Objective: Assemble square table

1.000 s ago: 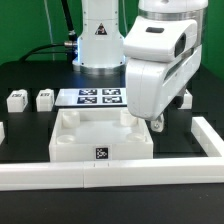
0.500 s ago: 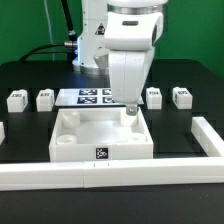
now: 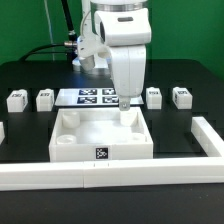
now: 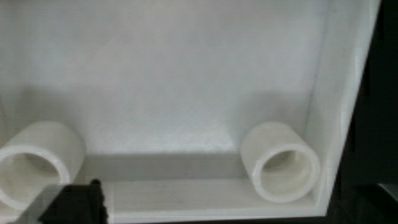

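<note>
The square table top [image 3: 100,137] is a white rimmed tray lying socket side up in the middle, with a black-and-white tag [image 3: 101,153] on its front wall. My gripper [image 3: 122,109] hangs open just over its far right corner, holding nothing. The wrist view looks down into the table top [image 4: 196,90], where two round corner sockets [image 4: 39,163] [image 4: 279,168] show. One dark fingertip [image 4: 80,200] stands beside them, and the gripper [image 4: 231,208] is wide open. Several small tagged white legs lie behind: two on the exterior view's left [image 3: 15,99] [image 3: 44,98], two on its right [image 3: 153,96] [image 3: 181,95].
The marker board [image 3: 97,97] lies flat behind the table top. A long white L-shaped rail [image 3: 110,174] runs along the front and up the exterior view's right [image 3: 211,140]. The robot base [image 3: 95,45] and cables stand at the back. The table is black.
The arm has swung from the exterior view's right toward the middle and turned upright. The gripper now hangs over the top's far right corner. The jaws stayed open.
</note>
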### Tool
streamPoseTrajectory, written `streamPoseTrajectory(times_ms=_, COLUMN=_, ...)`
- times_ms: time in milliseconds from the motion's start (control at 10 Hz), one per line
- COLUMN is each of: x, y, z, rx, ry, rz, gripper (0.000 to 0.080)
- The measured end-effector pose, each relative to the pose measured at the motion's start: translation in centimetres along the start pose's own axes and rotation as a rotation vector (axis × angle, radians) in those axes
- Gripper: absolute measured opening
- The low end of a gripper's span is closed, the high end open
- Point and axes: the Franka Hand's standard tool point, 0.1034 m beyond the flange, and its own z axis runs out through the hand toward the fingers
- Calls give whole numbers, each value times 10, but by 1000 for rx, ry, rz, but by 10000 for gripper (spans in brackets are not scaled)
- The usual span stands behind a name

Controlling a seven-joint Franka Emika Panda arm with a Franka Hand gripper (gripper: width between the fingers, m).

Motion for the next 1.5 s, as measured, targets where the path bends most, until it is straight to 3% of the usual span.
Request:
streamPoseTrajectory(times_ms=100, x=-1, y=-2, z=2, rx=-11, ry=1, rz=-10, gripper=650)
streamPoseTrajectory(times_ms=200, x=-4, y=-21, z=14, rx=-28, ry=3, rz=-18, gripper=650)
streamPoseTrajectory(times_ms=400, x=-19, y=-56, z=32, rx=-22, ry=8, rz=-29, gripper=650)
streamPoseTrajectory(times_ms=500, x=-29, y=-68, z=48, rx=-2, ry=21, rz=-21, gripper=650)
streamPoseTrajectory(times_ms=600, x=-32, y=-69, z=61, rx=11, ry=31, rz=-11, gripper=650)
streamPoseTrajectory(times_ms=700, x=-37, y=-66, z=66, rx=1, ry=35, rz=-1, gripper=650)
streamPoseTrajectory(times_ms=900, x=-40, y=-67, z=67, rx=2, ry=36, rz=9, gripper=650)
streamPoseTrajectory(times_ms=1100, x=-41, y=-67, z=67, rx=3, ry=36, rz=10, gripper=405)
streamPoseTrajectory(times_ms=1200, x=-41, y=-68, z=67, rx=3, ry=36, rz=10, gripper=231)
streamPoseTrajectory(times_ms=1300, x=-41, y=-68, z=67, rx=3, ry=36, rz=11, gripper=231)
streamPoseTrajectory(times_ms=1400, x=-41, y=-67, z=67, rx=-1, ry=35, rz=12, gripper=62)
streamPoseTrajectory(times_ms=1500, x=-41, y=-66, z=66, rx=-5, ry=35, rz=12, gripper=62)
